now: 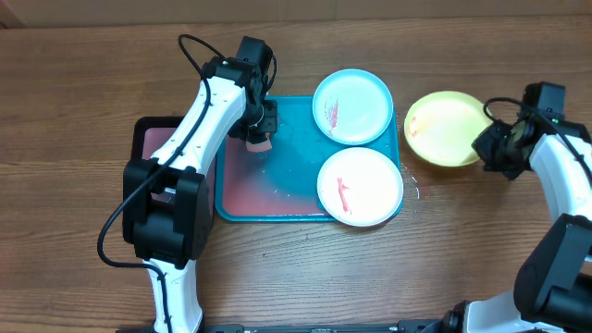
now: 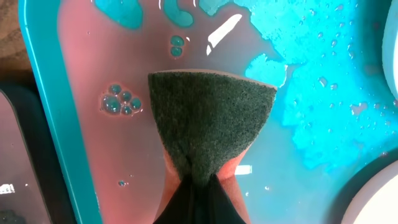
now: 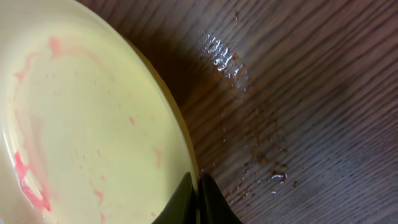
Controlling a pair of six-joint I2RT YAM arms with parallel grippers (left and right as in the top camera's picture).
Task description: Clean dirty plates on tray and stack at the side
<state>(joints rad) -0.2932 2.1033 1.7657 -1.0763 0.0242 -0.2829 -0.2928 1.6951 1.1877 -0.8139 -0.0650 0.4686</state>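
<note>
On the wooden table [image 1: 74, 92], the teal tray [image 1: 268, 190] holds a blue plate [image 1: 351, 106] and a white plate [image 1: 361, 185], both red-smeared, at its right end. The left gripper [image 1: 262, 139] pinches a sponge [image 2: 208, 118] over the tray's wet pink base. Right of the tray, the right gripper [image 1: 488, 146] pinches the rim of the yellow plate [image 1: 444, 125].

Left arm [image 1: 199, 116] reaches forward, bent at the elbow; left gripper [image 1: 262, 139] points down, fingers [image 2: 186, 202] clamped on a sponge [image 2: 208, 118]. Right arm [image 1: 562, 171] angles inward; right gripper [image 1: 490, 146] pinches the yellow-green plate [image 1: 444, 125] at its rim.
</note>
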